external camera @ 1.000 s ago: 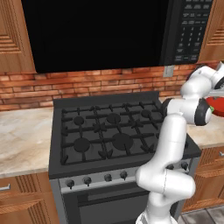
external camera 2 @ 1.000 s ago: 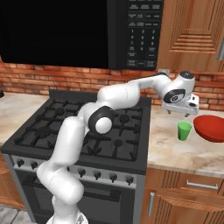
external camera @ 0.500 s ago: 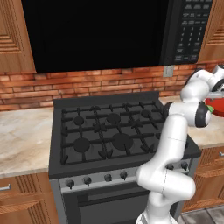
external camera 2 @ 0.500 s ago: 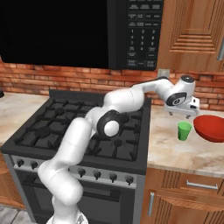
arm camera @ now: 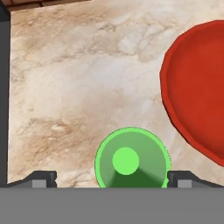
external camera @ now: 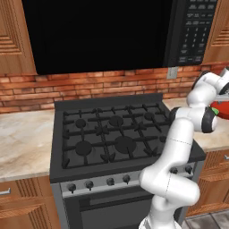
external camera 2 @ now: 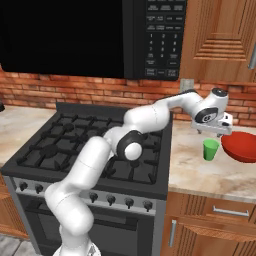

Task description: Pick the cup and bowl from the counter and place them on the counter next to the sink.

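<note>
Cup (external camera 2: 211, 149) and bowl (external camera 2: 241, 147) both sit on the beige marbled counter (external camera 2: 200, 172) to the right of the black gas stove (external camera 2: 95, 145), the small green cup upright and nearer the stove, the wide red bowl just beside it on its right, the two apart with a strip of bare stone between them. At the far left of the right base view another stretch of the same stone runs up to the stove's left edge, below a red brick backsplash (external camera 2: 65, 90). Above the stove hangs a dark microwave (external camera 2: 100, 35) with a keypad on its right side, and wooden cabinets (external camera 2: 220, 40) flank it. The white arm reaches from the base across the stove top and ends over the right-hand counter, where the gripper (external camera 2: 214, 131) hangs directly above the cup, pointing down, not touching it. In the hand view the cup (arm camera: 132, 159) is seen from straight above, its round rim and lighter green floor lying low in the picture between the two dark fingertips (arm camera: 41, 178), one on each side of it and clear of the rim, so the pincer stands apart with nothing in it. The bowl (arm camera: 197, 87) fills the right side of that view, its curved edge near the cup but separate. In the left base view the bowl (external camera: 222, 108) shows as a red patch at the right edge, partly behind the arm's wrist.
</note>
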Tool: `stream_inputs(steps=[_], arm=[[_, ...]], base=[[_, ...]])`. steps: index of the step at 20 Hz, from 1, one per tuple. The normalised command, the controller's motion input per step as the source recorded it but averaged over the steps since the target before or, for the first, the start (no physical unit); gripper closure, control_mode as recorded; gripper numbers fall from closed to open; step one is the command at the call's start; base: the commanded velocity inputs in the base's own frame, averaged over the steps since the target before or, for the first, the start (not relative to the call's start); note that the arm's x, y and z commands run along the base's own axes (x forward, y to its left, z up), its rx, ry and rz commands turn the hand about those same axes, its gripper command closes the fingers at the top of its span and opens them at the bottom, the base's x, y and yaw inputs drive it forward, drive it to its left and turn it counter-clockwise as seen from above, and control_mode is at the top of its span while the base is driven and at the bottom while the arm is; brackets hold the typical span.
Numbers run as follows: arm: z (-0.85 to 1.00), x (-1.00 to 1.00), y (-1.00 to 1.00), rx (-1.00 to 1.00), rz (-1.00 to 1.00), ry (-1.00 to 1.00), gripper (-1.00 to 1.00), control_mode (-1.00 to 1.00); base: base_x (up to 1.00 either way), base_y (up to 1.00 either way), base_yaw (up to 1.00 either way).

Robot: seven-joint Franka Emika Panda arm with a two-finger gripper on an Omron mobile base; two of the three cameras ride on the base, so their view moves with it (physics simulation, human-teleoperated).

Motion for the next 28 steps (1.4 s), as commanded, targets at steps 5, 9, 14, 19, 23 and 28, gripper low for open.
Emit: stream_inputs(steps=[5,9,14,19,23,28], arm=[[0.0,0.0,0.0,0.0,0.03,0.0,-1.0,-1.0],[-0.01,0.0,0.0,0.01,0.06,0.0,-1.0,-1.0],[-0.14,0.0,0.0,0.0,0.08,0.0,-1.0,-1.0],[-0.16,0.0,0.04,0.0,0.08,0.0,-1.0,-1.0],[-0.13,0.0,0.08,0.0,0.06,0.0,-1.0,-1.0],[-0.08,0.0,0.12,0.0,0.05,0.0,-1.0,-1.0]], base=[[0.0,0.0,0.0],[0.0,0.0,0.0],[0.0,0.0,0.0],[0.0,0.0,0.0],[0.0,0.0,0.0],[0.0,0.0,0.0]])
